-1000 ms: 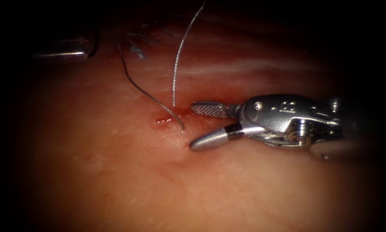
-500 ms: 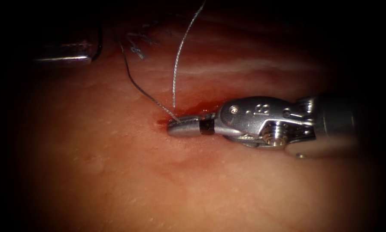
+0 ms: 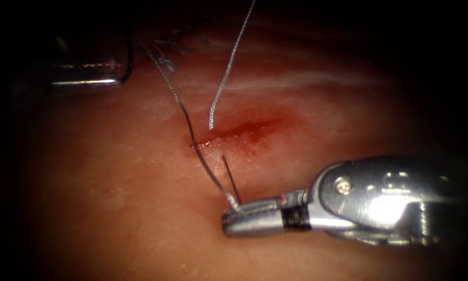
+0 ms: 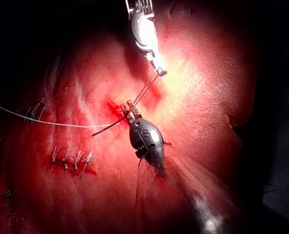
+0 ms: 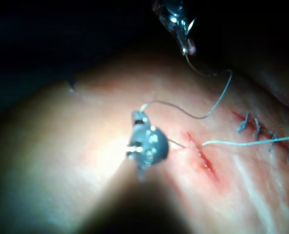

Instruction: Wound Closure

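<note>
My right tool (image 3: pixel 236 218) lies low on the tissue (image 3: pixel 129 229), below the cut (image 3: pixel 244 127), its jaws shut on the dark thread (image 3: pixel 184 112) a little way from where it comes out of the skin. A short stretch runs up from the jaws to the skin just below the cut. The thread runs up past the cut's left end to my left tool (image 3: pixel 114 73) at the far upper left. That tool is shut on the needle (image 3: pixel 128 60), a dark curve clear of the tissue. The left wrist view has the left tool (image 4: pixel 129 106) with the needle (image 4: pixel 110 126), and two strands lead to the right tool (image 4: pixel 159 70).
The pale other part of the thread comes down from above and enters the skin at the cut's upper edge, where red fluid (image 3: pixel 254 127) lies. Earlier stitches (image 3: pixel 166 60) sit beyond the cut, near the left tool. In the right wrist view they (image 5: pixel 261 129) lie past the cut (image 5: pixel 203 156).
The right tool's open jaws closed on the thread beside the cut, then moved down toward the front, drawing the thread out straighter. The left tool shifted slightly right.
</note>
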Motion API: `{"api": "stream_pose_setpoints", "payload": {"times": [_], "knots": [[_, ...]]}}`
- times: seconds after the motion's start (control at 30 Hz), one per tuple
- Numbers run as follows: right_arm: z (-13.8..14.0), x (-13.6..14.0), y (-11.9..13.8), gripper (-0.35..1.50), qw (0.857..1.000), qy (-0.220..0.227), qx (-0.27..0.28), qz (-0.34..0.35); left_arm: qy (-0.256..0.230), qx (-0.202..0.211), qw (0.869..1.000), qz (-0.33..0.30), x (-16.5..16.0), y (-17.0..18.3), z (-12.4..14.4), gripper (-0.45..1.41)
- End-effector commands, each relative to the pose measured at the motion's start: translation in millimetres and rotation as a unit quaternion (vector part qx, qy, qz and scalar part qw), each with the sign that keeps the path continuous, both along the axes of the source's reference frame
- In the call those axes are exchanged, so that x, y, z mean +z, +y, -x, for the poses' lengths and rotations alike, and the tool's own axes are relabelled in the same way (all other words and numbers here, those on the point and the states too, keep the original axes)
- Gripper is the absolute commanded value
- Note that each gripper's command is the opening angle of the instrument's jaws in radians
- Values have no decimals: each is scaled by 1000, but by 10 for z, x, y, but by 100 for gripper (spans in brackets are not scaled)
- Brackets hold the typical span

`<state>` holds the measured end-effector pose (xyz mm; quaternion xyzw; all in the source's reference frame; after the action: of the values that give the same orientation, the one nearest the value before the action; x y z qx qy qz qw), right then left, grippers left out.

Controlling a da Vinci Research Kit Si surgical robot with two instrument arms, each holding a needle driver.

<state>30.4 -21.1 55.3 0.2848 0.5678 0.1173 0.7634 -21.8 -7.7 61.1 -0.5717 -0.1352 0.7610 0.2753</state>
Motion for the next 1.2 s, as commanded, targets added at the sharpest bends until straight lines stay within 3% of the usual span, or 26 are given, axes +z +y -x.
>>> {"api": "stream_pose_setpoints", "payload": {"times": [0.03,0.07,0.1,0.3,0.4,0.6,0.87,0.93,0.97,1.0,1.1,1.2], "knots": [[-15,8,-2,89,999,3,22,25,0,1,1000,2,5,-4,3,-45],[-11,17,2,120,999,-8,38,34,-2,4,1000,1,4,-3,-1,-45],[-6,22,4,123,998,-11,42,38,-2,4,1000,1,3,-2,-4,-45],[31,60,14,125,996,-37,62,44,7,-14,1000,3,2,8,-32,-45],[36,79,15,121,996,-43,65,49,9,-17,1000,3,3,8,-32,-45],[5,136,15,108,993,-62,76,66,5,-13,1000,7,11,-4,-8,-45],[-22,163,35,94,990,-75,94,68,2,-9,1000,11,22,-10,-2,-45],[-27,166,35,74,990,-76,96,69,2,-9,1000,11,24,-10,-2,-45],[-28,167,34,47,990,-76,96,69,2,-9,1000,12,25,-11,-2,-45],[-28,167,31,-32,992,-69,83,66,3,-9,1000,12,26,-11,-2,-45],[-25,160,21,-35,996,-53,33,59,3,-9,1000,12,26,-11,-2,-45],[-15,144,10,-35,997,-52,18,59,3,-9,1000,12,26,-11,-2,-45]]}}
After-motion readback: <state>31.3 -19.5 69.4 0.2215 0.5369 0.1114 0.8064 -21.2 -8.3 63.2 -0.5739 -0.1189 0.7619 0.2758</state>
